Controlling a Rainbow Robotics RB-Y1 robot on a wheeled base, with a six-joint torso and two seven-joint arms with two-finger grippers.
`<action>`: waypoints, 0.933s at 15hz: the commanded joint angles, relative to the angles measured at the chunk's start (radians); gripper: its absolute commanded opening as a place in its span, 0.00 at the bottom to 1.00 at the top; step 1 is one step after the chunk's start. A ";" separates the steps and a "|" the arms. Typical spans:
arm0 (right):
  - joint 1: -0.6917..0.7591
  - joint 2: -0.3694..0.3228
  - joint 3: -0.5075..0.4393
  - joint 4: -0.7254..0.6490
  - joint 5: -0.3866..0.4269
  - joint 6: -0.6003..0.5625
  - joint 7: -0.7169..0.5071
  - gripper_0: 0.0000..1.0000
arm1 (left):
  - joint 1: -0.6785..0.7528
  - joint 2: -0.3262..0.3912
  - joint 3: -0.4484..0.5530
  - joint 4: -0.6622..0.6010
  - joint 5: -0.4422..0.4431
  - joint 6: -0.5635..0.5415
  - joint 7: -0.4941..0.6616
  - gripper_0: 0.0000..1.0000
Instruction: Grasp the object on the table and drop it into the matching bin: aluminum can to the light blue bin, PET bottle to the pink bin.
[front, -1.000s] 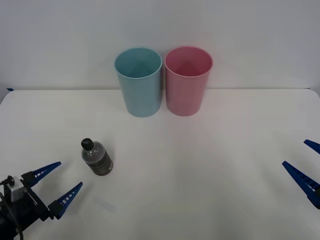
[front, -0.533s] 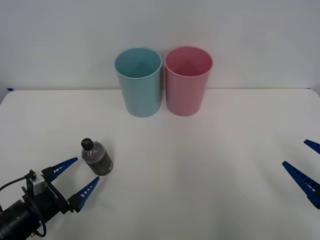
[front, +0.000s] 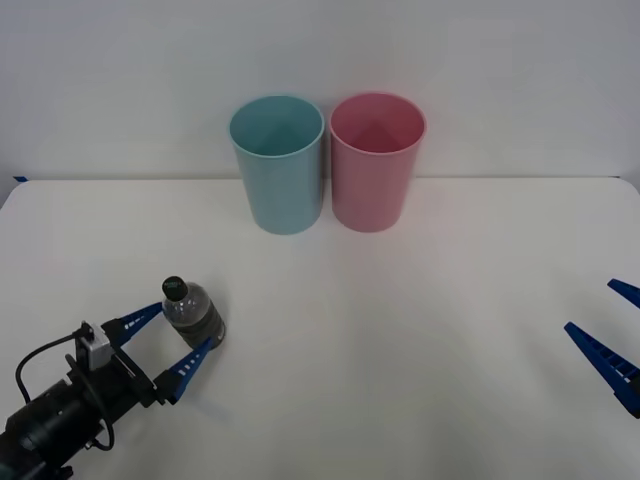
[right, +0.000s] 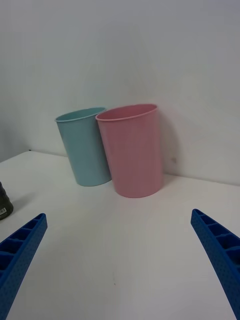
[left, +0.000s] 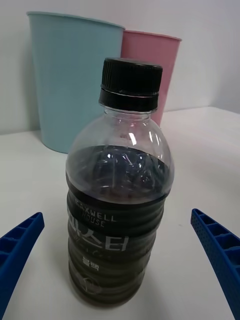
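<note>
Small clear ribbed PET bottle, black cap, upright on smooth white bench. Between wide-open blue fingers of left tool, untouched. Right tool wide open, well apart.

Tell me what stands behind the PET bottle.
Behind the PET bottle stand the light blue bin and the pink bin, side by side on the table. The bottle covers part of both; their bases' touching edges are hidden.

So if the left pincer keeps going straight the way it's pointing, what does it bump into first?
Most likely the PET bottle. The left pincer is open, one finger on each side of it, and the bottle stands upright dead ahead, with the bins farther behind.
</note>
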 joint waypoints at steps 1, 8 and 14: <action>0.000 0.000 0.000 0.000 0.000 0.000 0.000 1.00 | -0.036 -0.006 0.000 0.030 -0.020 0.000 0.001 1.00; 0.000 0.000 0.000 0.000 0.000 0.000 0.000 1.00 | -0.089 -0.021 -0.011 0.079 -0.029 0.000 -0.007 1.00; 0.000 0.000 0.000 0.000 0.000 0.000 0.000 1.00 | -0.093 -0.019 -0.011 0.079 -0.027 -0.001 -0.010 0.00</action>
